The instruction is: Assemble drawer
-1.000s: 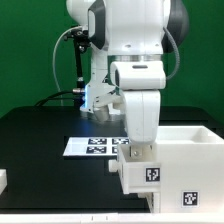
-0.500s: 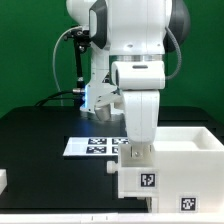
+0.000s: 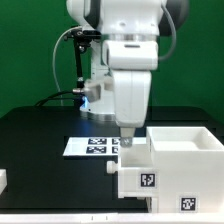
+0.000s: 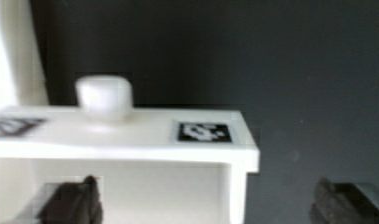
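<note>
The drawer's large white housing (image 3: 186, 158) stands at the exterior view's right, open on top, with a tag on its front. A smaller white knobbed box (image 3: 140, 176) with a tag sits against the housing's left side. In the wrist view this box (image 4: 150, 140) shows its round knob (image 4: 104, 97) and a tag. My gripper (image 3: 128, 143) hangs just above the box. It is open and empty (image 4: 212, 203), with one dark finger (image 4: 70, 200) over the box and the other over the black table.
The marker board (image 3: 93, 146) lies on the black table behind the small box. A small white part (image 3: 3, 180) sits at the exterior view's left edge. The robot base and a cable stand at the back.
My gripper has let go of the small box, risen and shifted slightly to the exterior view's left. The box has stayed at the same height beside the housing.
</note>
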Robot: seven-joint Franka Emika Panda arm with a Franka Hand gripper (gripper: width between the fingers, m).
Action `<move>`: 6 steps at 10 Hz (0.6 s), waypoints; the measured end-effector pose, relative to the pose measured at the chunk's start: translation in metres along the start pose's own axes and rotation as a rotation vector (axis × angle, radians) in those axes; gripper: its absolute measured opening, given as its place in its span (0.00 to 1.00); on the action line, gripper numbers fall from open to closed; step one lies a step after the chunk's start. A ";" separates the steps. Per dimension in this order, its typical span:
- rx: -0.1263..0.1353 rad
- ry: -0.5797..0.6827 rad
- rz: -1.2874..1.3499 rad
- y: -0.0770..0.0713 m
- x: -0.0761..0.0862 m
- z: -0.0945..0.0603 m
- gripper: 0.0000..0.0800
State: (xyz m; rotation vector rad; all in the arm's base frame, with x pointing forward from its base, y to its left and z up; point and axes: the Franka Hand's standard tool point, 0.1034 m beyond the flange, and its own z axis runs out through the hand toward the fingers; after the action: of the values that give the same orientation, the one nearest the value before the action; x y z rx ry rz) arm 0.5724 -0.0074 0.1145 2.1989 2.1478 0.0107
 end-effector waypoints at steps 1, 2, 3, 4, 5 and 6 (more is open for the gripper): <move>0.000 -0.001 -0.017 0.005 -0.009 0.002 0.79; 0.007 0.001 -0.021 0.007 -0.016 0.009 0.81; 0.012 0.005 -0.024 0.008 -0.021 0.017 0.81; 0.012 0.012 -0.019 0.008 -0.028 0.026 0.81; 0.020 0.018 -0.009 0.004 -0.032 0.037 0.81; 0.019 0.022 0.013 0.001 -0.031 0.044 0.81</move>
State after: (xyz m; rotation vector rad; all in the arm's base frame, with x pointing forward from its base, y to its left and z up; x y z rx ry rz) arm 0.5747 -0.0400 0.0721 2.2336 2.1540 0.0155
